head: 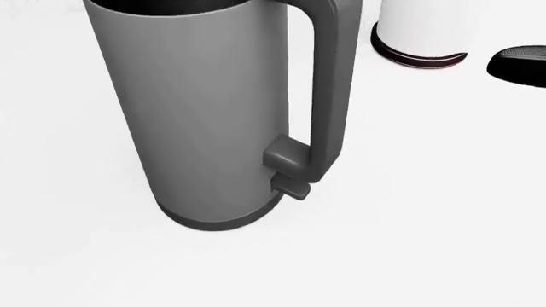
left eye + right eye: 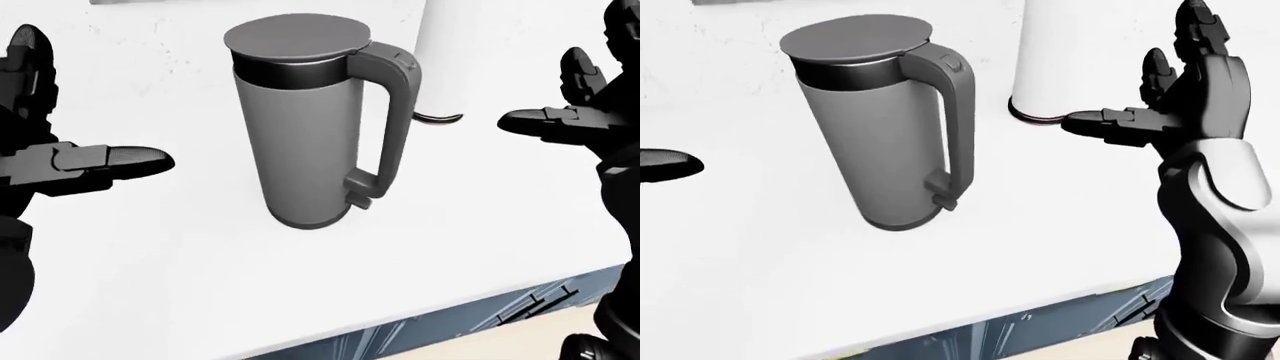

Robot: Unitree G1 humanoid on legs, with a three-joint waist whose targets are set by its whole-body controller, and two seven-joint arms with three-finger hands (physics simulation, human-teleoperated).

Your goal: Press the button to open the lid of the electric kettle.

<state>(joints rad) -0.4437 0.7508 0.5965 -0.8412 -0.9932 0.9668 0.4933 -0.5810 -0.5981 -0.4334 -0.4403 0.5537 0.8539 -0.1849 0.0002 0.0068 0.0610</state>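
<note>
A grey electric kettle (image 2: 305, 135) stands upright on the white counter (image 2: 180, 285), its flat lid (image 2: 295, 37) shut. Its handle (image 2: 392, 120) faces the view's right, with the small button (image 2: 956, 64) at the top of the handle by the lid. My left hand (image 2: 97, 101) is open at the left of the kettle, apart from it, thumb pointing at the body. My right hand (image 2: 1122, 79) is open at the right of the handle, apart from it, lower than the button. The head view shows only the kettle's lower body (image 1: 196, 115) and handle.
A white cylinder with a dark base ring (image 2: 1065, 60) stands just right of the kettle, beside my right thumb; it also shows in the head view (image 1: 422, 32). The counter's edge runs along the bottom, with blue-grey cabinet fronts (image 2: 500, 307) below.
</note>
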